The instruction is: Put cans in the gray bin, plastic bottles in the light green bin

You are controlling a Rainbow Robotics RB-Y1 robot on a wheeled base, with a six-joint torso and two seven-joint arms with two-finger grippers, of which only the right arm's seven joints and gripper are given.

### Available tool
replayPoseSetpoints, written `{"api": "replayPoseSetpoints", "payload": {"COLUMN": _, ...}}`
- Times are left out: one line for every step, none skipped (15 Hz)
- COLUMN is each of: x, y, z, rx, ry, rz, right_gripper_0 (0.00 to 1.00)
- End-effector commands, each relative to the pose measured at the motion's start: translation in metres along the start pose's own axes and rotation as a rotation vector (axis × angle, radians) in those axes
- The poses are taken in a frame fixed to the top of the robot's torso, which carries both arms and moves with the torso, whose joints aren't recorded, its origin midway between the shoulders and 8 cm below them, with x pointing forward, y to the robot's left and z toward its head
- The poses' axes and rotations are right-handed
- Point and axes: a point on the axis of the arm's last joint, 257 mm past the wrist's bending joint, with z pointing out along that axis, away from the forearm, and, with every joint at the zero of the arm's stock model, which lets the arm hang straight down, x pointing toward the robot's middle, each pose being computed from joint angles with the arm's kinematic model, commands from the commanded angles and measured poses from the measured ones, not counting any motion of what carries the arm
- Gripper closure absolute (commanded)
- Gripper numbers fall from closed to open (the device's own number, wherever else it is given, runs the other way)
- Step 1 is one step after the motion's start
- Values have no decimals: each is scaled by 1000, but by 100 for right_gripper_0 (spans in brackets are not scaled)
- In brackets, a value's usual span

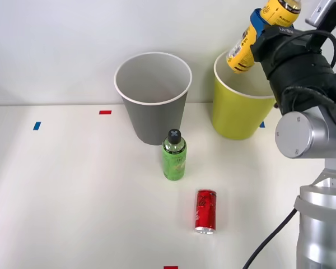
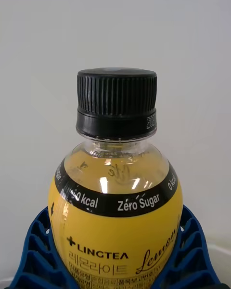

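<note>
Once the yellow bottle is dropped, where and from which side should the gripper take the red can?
Grip the red can across its round middle, coming straight down from above. It lies on its side on the table, apart from the green bottle, so both curved flanks look free for the fingers.

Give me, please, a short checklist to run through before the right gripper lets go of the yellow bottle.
1. Grip: right gripper shut on the yellow bottle, blue fingers on both sides: ok.
2. Bottle cap on: ok.
3. Right bin: bottle hangs tilted over the light green bin, not the gray bin: ok.
4. Low end inside the rim line: ok.
5. Green bottle and can clear of the drop: ok.
</note>
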Motion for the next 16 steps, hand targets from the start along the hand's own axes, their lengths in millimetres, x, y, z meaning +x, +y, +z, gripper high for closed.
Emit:
{"api": "replayPoseSetpoints", "payload": {"x": 13, "y": -12, "z": 26, "rx": 18, "ry": 9, "rz": -17, "right_gripper_0": 100}}
{"api": "replayPoseSetpoints", "payload": {"x": 16, "y": -16, "z": 34, "rx": 27, "ry": 10, "rz": -23, "right_gripper_0": 100}}
{"api": "replayPoseSetpoints", "payload": {"x": 21, "y": -21, "z": 41, "rx": 36, "ry": 20, "rz": -32, "right_gripper_0": 100}}
{"api": "replayPoseSetpoints", "payload": {"x": 27, "y": -27, "z": 49, "rx": 47, "ry": 38, "rz": -61, "right_gripper_0": 100}}
{"api": "replayPoseSetpoints", "payload": {"x": 32, "y": -31, "z": 54, "rx": 54, "ry": 50, "rz": -85, "right_gripper_0": 100}}
{"api": "replayPoseSetpoints", "payload": {"x": 34, "y": -33, "z": 57, "rx": 58, "ry": 50, "rz": -99, "right_gripper_0": 100}}
{"api": "replayPoseSetpoints", "payload": {"x": 36, "y": -36, "z": 57, "rx": 65, "ry": 54, "rz": -124, "right_gripper_0": 100}}
{"api": "replayPoseSetpoints", "payload": {"x": 37, "y": -37, "z": 57, "rx": 67, "ry": 56, "rz": -139, "right_gripper_0": 100}}
{"api": "replayPoseSetpoints", "payload": {"x": 39, "y": -39, "z": 56, "rx": 71, "ry": 61, "rz": -150, "right_gripper_0": 100}}
{"api": "replayPoseSetpoints", "payload": {"x": 39, "y": -38, "z": 56, "rx": 69, "ry": 60, "rz": -155, "right_gripper_0": 100}}
{"api": "replayPoseSetpoints", "payload": {"x": 39, "y": -38, "z": 56, "rx": 70, "ry": 60, "rz": -158, "right_gripper_0": 100}}
{"api": "replayPoseSetpoints", "payload": {"x": 39, "y": -37, "z": 57, "rx": 69, "ry": 59, "rz": -158, "right_gripper_0": 52}}
{"api": "replayPoseSetpoints", "payload": {"x": 39, "y": -37, "z": 56, "rx": 70, "ry": 60, "rz": -158, "right_gripper_0": 7}}
{"api": "replayPoseSetpoints", "payload": {"x": 39, "y": -37, "z": 56, "rx": 69, "ry": 60, "rz": -157, "right_gripper_0": 0}}
{"api": "replayPoseSetpoints", "payload": {"x": 36, "y": -36, "z": 56, "rx": 68, "ry": 48, "rz": -153, "right_gripper_0": 0}}
{"api": "replayPoseSetpoints", "payload": {"x": 35, "y": -35, "z": 57, "rx": 65, "ry": 41, "rz": -144, "right_gripper_0": 0}}
